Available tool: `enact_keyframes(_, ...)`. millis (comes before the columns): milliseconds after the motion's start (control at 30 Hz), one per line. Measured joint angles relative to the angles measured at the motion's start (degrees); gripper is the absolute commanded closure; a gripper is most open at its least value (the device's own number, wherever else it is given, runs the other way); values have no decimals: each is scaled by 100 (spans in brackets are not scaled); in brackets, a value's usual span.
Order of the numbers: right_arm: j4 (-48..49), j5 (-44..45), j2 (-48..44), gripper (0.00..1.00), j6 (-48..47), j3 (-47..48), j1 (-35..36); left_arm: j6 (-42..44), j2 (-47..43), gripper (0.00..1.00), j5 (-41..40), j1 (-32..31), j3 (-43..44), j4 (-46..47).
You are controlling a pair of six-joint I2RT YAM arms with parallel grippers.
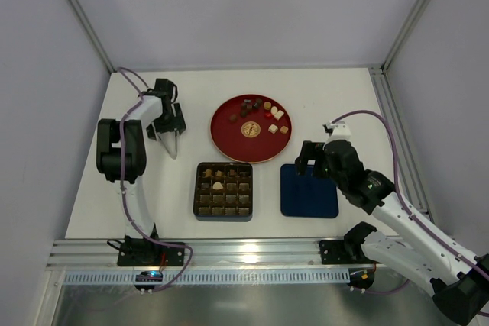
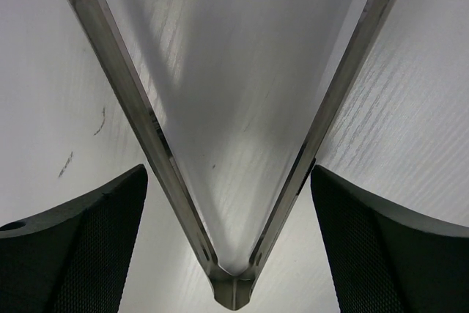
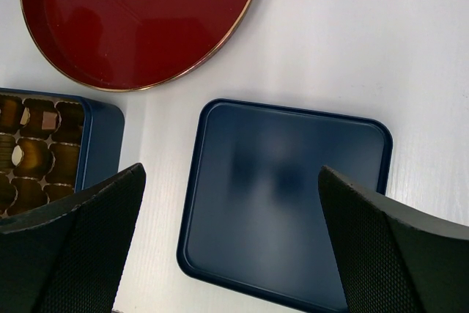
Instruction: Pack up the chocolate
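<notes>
Metal tongs (image 2: 132, 93) spread between the parted fingers of the left gripper (image 2: 229, 174), left of the red plate (image 1: 229, 141). The right gripper (image 3: 231, 172), jaws wide too, hangs over the dark blue lid (image 3: 286, 196). Chocolates (image 1: 260, 104) sit on the plate and in the blue tin (image 1: 223, 217).

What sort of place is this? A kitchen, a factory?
Probably a robotics lab test cell: a left arm and right arm bolted to a metal rail, a white table boxed in by plain panels, and chocolate set out on a red plate.

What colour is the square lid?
The lid is dark blue; right wrist view shows it best.
</notes>
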Motion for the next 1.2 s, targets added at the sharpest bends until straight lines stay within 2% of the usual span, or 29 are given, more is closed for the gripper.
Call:
enact_keyframes(300,-44,46,7,0,0,0,0,74,-278,7,-94,0,48,-260)
enact_keyframes(433,-186,146,76,0,11,7,0,153,-599,7,-120,0,402,-509)
enact_keyframes(700,-557,310,798,5,162,212,0,138,-1563,11,85,-76,802,-894)
enact_keyframes(1033,-634,387,1504,10,496,212,13,-74,-3504,12,811,-697,-540,-1005)
enact_keyframes(1200,-654,256,1812,16,584,197,-527,-205,-4245,12,1154,-1082,-1150,-1032)
